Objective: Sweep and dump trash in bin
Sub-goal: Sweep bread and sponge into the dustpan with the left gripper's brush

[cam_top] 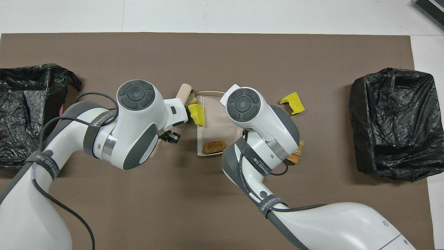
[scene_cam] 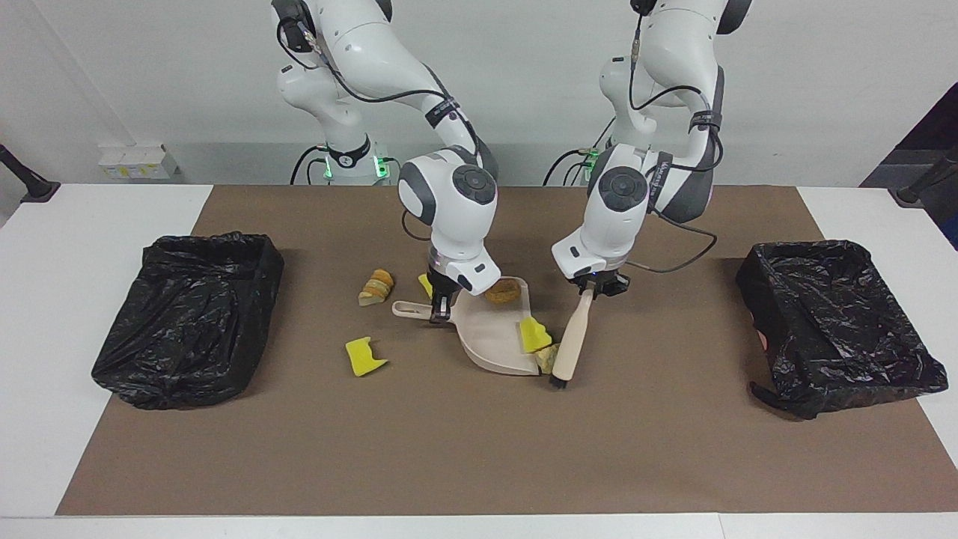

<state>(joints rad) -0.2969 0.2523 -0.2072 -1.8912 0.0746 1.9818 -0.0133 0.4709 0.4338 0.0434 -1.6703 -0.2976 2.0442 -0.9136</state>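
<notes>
My right gripper [scene_cam: 442, 305] is shut on the handle of the beige dustpan [scene_cam: 490, 340], which rests on the mat. My left gripper [scene_cam: 596, 287] is shut on a wooden brush [scene_cam: 572, 338] whose bristles touch the mat beside the pan's lip. A brown lump [scene_cam: 503, 290] lies in the pan. A yellow chunk [scene_cam: 534, 335] sits on the lip, with a tan lump [scene_cam: 547, 358] against the brush. On the mat toward the right arm's end lie a yellow chunk [scene_cam: 364, 357], a bread-like lump [scene_cam: 376, 287] and a small yellow piece [scene_cam: 425, 284].
Two bins lined with black bags stand on the brown mat: one at the right arm's end [scene_cam: 187, 314], one at the left arm's end [scene_cam: 838, 322]. In the overhead view the arms cover much of the dustpan [cam_top: 211, 118].
</notes>
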